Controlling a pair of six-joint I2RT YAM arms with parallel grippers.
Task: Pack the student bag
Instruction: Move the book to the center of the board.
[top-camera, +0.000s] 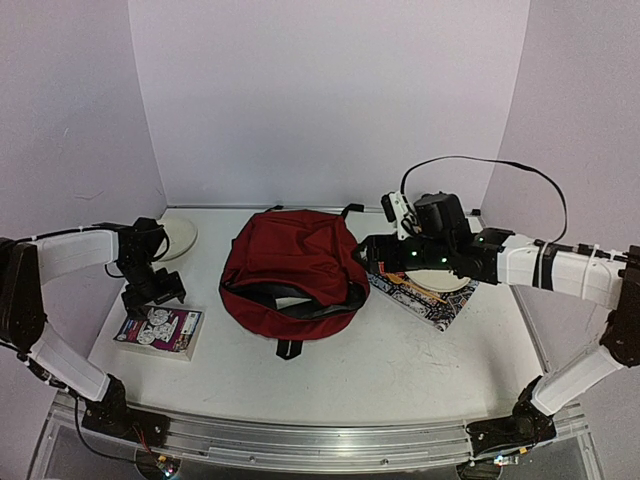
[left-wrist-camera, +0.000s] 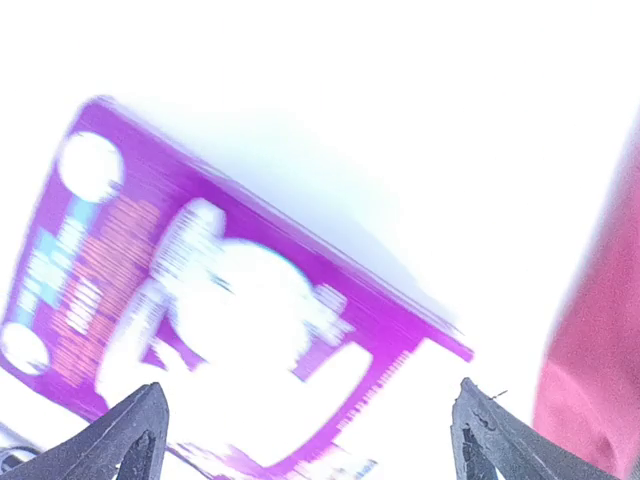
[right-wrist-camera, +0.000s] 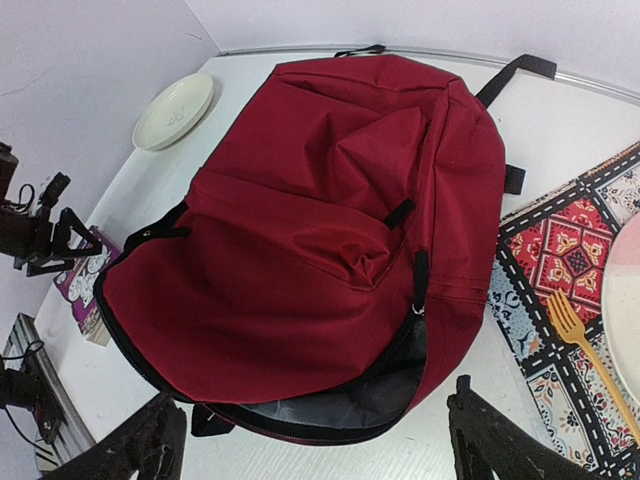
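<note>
- Though its black zipper stands undone along the near edge, showing grey lining, the large dark red fabric backpack (top-camera: 290, 265) lies flat on the middle of the white desk (top-camera: 400, 350).
- The right end effector (right-wrist-camera: 315, 440) hovers at the backpack's right side, fingers wide apart, clamping nothing.
- Right of the backpack lies a patterned red-and-black mat (right-wrist-camera: 560, 250) bearing a yellow plastic fork (right-wrist-camera: 585, 345).
- Left of the backpack, the left end effector (left-wrist-camera: 305, 430), fingers apart, hangs over a flat purple printed box (left-wrist-camera: 230, 300).
- Behind and left of the backpack rests a round cream plate (right-wrist-camera: 175, 110).
</note>
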